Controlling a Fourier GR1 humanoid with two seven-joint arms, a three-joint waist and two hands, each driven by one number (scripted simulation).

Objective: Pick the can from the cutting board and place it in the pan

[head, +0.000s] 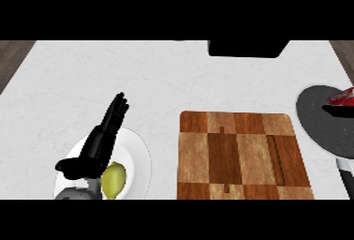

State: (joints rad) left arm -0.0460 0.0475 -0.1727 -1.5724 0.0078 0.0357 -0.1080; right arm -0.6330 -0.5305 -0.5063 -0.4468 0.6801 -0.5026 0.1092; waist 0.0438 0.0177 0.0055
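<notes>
One left robot hand (104,133), fingers straight, empty, over white round plate (138,154) beside yellow-green fruit (114,180). Far right of it: checkered wooden cutting board (239,157), then red can (343,98) in dark grey pan (318,122).

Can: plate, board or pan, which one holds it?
The pan, at the right edge, holds the red can. The board is bare; the plate holds a yellow fruit.
</notes>
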